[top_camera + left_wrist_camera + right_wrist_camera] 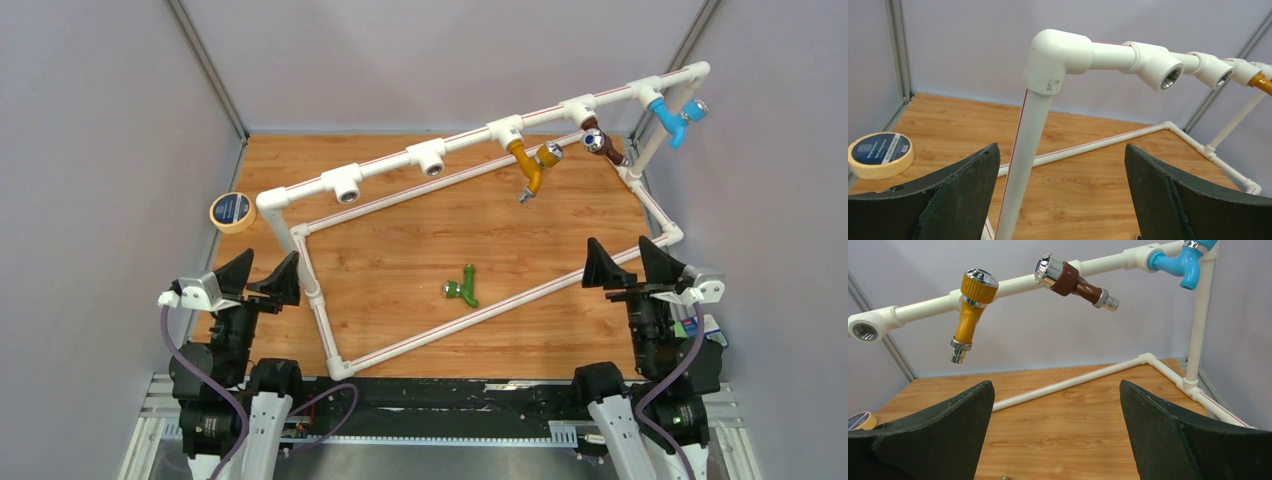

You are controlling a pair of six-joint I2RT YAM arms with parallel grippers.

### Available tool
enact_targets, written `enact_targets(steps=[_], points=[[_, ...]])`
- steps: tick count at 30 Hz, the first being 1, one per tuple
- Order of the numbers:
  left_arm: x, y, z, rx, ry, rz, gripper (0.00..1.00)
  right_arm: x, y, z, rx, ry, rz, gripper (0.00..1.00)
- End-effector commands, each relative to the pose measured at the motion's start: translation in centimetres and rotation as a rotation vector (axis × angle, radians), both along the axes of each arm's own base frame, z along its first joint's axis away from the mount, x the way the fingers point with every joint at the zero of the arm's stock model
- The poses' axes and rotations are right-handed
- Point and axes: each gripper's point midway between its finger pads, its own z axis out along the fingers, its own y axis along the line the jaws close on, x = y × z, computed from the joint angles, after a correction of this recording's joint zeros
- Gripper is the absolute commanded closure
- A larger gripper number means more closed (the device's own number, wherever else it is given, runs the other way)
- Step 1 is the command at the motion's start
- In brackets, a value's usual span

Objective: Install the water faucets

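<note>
Both arms parked at the near edge. L gripper (270, 255) sits at approx 8 o'clock in the top view, with jaws spread wide and nothing between them. L wrist cam shows the corner upright of the white pipe frame (385, 166) running up between the fingers (963, 185), and I can't tell if it touches them. R gripper (620, 243) is at approx 4 o'clock, also wide open and empty. Its cam looks across bare wooden table (400, 250).

Green faucet (463, 287) lies on its side on the table, inside the frame, just toward 6 o'clock from centre. It's between the two grippers, well apart from both and near the frame's front rail.

Orange faucet (530, 162), brown faucet (600, 140) and blue faucet (672, 118) are already on the raised top rail, approx 1-2 o'clock. Two T fittings (345, 185) toward 11 o'clock on that rail show open threaded sockets. Tape roll (231, 211) lies flat at approx 10 o'clock, outside the frame, near its L corner.
</note>
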Motion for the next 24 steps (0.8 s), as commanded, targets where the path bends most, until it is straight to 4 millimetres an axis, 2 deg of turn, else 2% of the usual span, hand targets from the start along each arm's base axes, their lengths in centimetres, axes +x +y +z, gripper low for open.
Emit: enact_targets(steps=[1,5,8,9,11,13,17,21,24], points=[[-1.8,-0.1,0.7,-0.093,-0.06,-0.021,0.0,-0.3,0.7,0.3,0.027,0.018,0.047,0.0],[-1.2,-1.8,-0.5,-0.093,-0.009,-0.11,0.0,0.3,1.9,-1.0,0.041,0.065,0.105,0.0],[0.1,-2.7,-2.0,-0.196,0.084,-0.16,0.0,0.7,4.3,-1.9,0.012,0.098,0.228,0.0],[1.2,-3.1,-2.9,-0.226,0.147,-0.176,0.0,0.9,5.1,-2.2,-0.003,0.112,0.274,0.0],[1.8,-4.3,-3.9,-0.249,0.202,-0.238,0.0,1.8,6.4,-3.4,-0.001,0.174,0.332,0.0],[2.3,-4.5,-4.6,-0.268,0.228,-0.246,0.0,2.7,7.2,-4.9,-0.008,0.239,0.371,0.0],[3.0,-4.7,-5.9,-0.281,0.301,-0.243,0.0,3.9,7.9,-7.8,-0.009,0.334,0.395,0.0],[3.3,-5.9,-7.8,-0.286,0.39,-0.306,0.0,5.1,9.1,-11.0,-0.008,0.456,0.453,0.0],[3.5,-7.0,-9.2,-0.293,0.45,-0.362,0.0,5.6,10.2,-13.1,-0.005,0.524,0.503,0.04]])
